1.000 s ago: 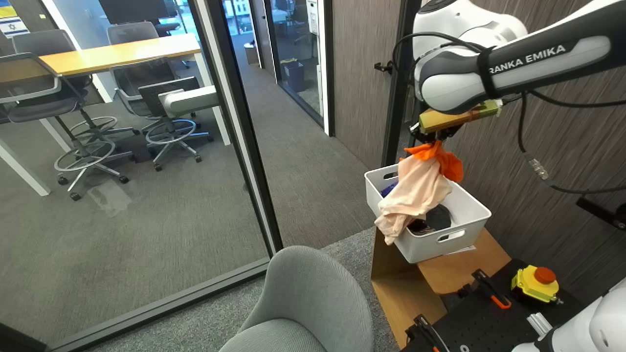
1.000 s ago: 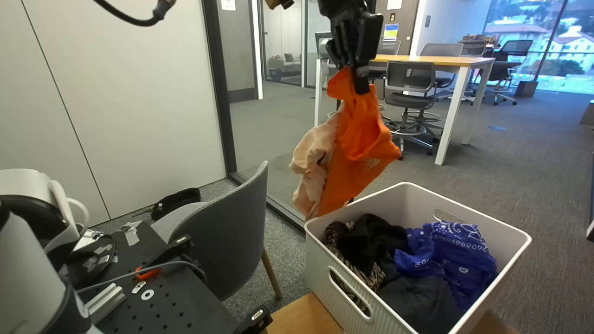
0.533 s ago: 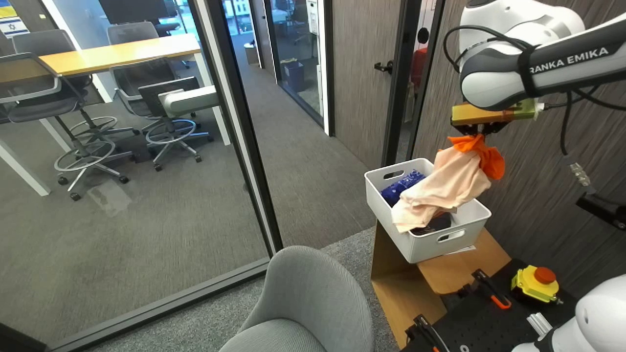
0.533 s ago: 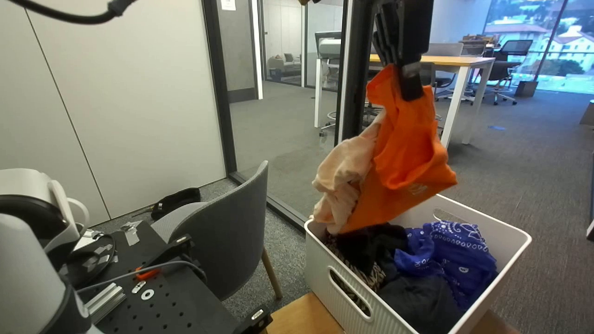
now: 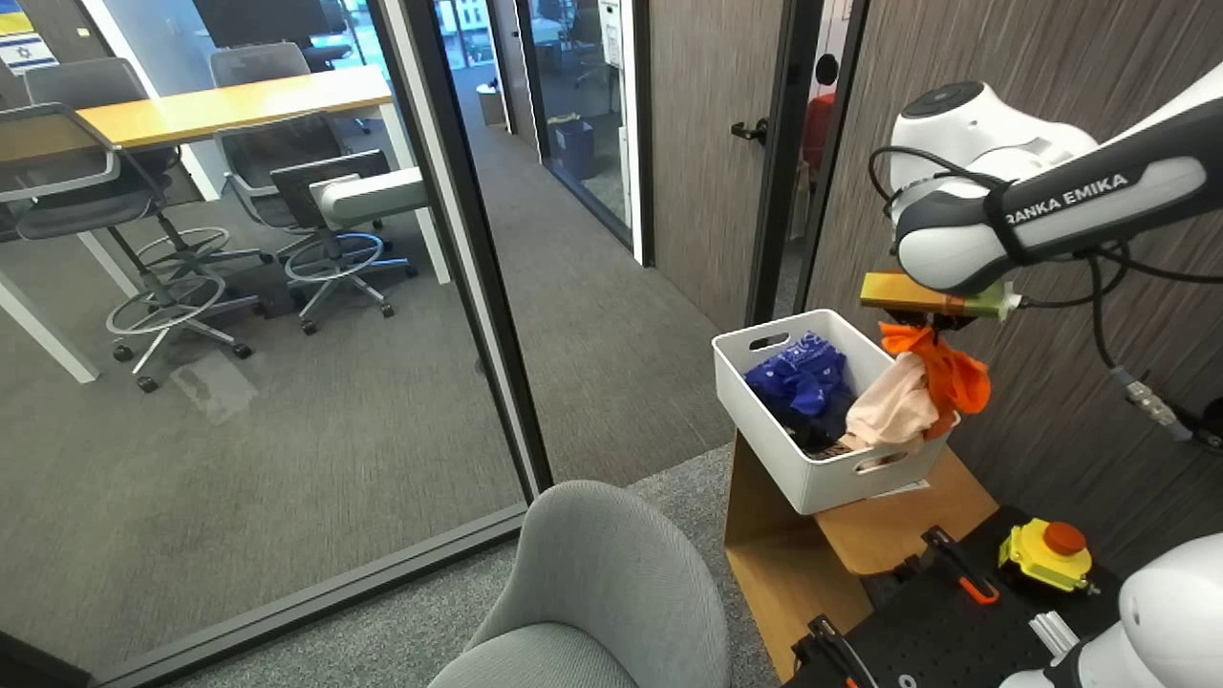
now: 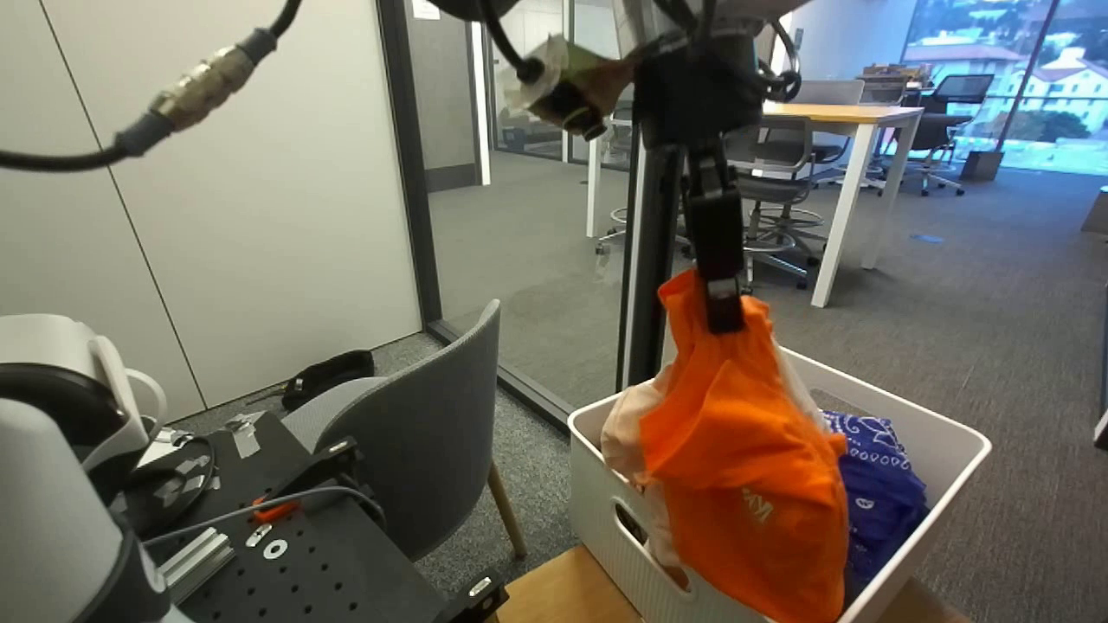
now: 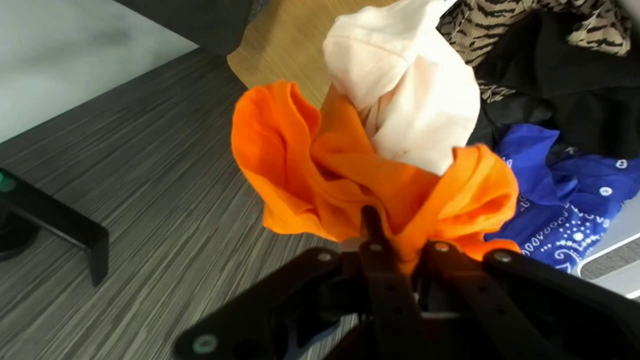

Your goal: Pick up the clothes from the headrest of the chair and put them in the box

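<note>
In an exterior view, the white box (image 5: 826, 487) stands on a wooden table (image 5: 893, 535). The end effector (image 5: 929, 334) hangs higher than the box; below it the orange cloth (image 5: 958, 382) and cream cloth (image 5: 896, 406) hang at a corner of the box, partly hiding its rim. Inside the box lie a blue bandana (image 5: 803, 368) and dark fabric (image 5: 826, 420); a grey chair (image 5: 611, 573) stands apart from it.

In an exterior view, a black finger (image 6: 725, 313) presses into the top of the orange cloth, which hangs in front of part of the box. I cannot tell whether either cloth touches its rim.

In the wrist view, the end effector is clamped on a fold of the orange cloth, its 2 fingers nearly together; whether it grips the cream cloth too, I cannot tell. Tiger-striped fabric (image 7: 482, 30) lies in the box beside the dark fabric.
</note>
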You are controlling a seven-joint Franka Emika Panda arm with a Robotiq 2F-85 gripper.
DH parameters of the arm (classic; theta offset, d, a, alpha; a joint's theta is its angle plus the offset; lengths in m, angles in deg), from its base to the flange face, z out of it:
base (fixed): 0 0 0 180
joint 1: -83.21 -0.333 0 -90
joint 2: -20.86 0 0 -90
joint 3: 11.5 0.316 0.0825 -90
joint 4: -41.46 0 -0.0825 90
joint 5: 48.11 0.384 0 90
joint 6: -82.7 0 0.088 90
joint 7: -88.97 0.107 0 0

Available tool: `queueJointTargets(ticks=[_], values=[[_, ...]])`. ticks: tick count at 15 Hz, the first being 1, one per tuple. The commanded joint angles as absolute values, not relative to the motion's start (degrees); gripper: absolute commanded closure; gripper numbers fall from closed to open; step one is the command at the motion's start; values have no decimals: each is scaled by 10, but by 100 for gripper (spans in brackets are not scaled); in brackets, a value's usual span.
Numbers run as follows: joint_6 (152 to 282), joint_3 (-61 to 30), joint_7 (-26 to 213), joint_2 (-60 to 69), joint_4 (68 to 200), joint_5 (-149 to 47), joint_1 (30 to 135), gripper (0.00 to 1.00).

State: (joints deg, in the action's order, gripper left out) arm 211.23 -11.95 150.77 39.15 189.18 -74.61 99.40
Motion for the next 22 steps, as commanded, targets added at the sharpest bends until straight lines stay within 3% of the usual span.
queueJointTargets(ticks=[1, 10, 18, 19, 22], values=[[2175, -120, 1569, 348, 1906, -757, 992, 92], [2277, -143, 1577, 159, 1868, -739, 948, 92], [2289, -176, 1544, 81, 1827, -689, 894, 91], [2288, -179, 1540, 77, 1823, -681, 890, 71], [2284, -183, 1526, 72, 1818, -656, 880, 49]])
